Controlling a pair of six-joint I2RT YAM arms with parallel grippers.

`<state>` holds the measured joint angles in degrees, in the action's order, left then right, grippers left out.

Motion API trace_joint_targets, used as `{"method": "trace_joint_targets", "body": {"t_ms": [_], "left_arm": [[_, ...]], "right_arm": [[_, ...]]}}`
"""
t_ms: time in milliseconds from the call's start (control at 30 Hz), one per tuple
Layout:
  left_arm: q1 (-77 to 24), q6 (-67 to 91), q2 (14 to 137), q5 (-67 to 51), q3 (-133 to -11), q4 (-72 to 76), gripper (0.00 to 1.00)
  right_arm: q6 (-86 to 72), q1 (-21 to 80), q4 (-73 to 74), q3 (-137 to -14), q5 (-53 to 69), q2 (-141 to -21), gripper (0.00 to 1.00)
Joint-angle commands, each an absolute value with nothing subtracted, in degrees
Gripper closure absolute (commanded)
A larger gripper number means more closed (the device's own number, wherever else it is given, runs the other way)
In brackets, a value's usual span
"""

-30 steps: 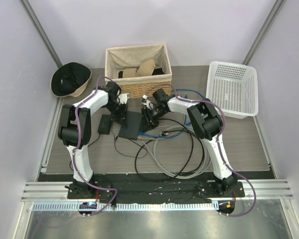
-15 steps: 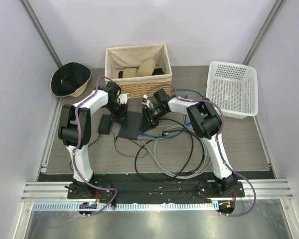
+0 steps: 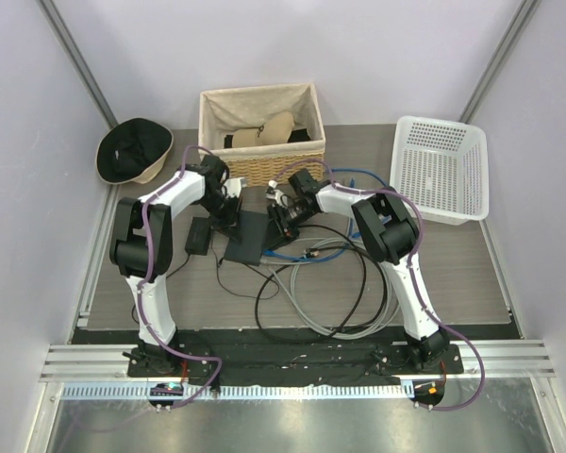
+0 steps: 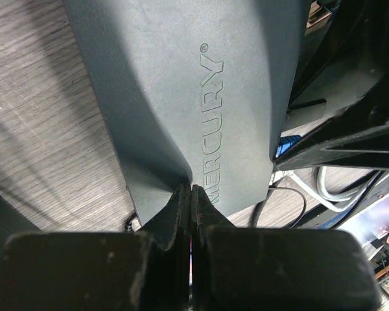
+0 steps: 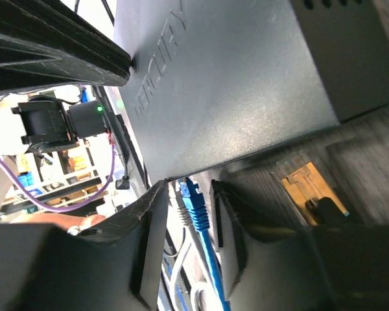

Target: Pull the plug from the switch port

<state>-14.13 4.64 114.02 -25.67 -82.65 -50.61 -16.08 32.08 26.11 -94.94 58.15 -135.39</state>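
The flat matte black switch [image 3: 248, 238] lies between the two arms, with "MERCURY" embossed on its top [image 4: 181, 97]. My left gripper [image 3: 229, 209] is shut, and its tips [image 4: 191, 189] rest on the switch's top near one edge. My right gripper [image 3: 285, 223] is open at the switch's narrow edge [image 5: 233, 78]. Its fingers [image 5: 189, 188] straddle a blue plug [image 5: 196, 202] and a grey plug [image 5: 181, 206] beside it. Both plug tips meet the switch's edge; the port itself is hidden.
A small black power brick [image 3: 199, 236] lies left of the switch. Loops of black and grey cable [image 3: 330, 293] spread over the table in front. A wicker basket [image 3: 264, 142] stands behind, a white plastic basket [image 3: 441, 170] at right, a hat [image 3: 134, 151] at left.
My right gripper has edged slightly left toward the switch. The left arm and the switch have not visibly moved.
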Motion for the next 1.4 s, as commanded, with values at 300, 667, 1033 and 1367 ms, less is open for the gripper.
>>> {"method": "trace_joint_targets", "body": {"t_ms": [300,667,1033,1367], "left_arm": [[-14.41,3.08,117.86,-17.93,-79.19,-48.78,1.0],[-14.41,2.81,118.04,-17.58,-79.1,-48.87,1.0],[-14.41,2.46,117.95,-17.14,-78.66,-48.78,1.0],[-14.5,2.29,117.86,-16.44,-78.57,-48.95,1.0]], "right_arm": [[-9.4,34.19,29.44,-95.36,51.94,-139.57,0.66],[-7.56,33.66,29.44,-96.15,59.41,-140.89,0.66],[-4.66,32.34,29.44,-96.24,64.86,-141.07,0.63],[-9.98,31.99,27.69,-95.72,53.75,-141.24,0.92]]}}
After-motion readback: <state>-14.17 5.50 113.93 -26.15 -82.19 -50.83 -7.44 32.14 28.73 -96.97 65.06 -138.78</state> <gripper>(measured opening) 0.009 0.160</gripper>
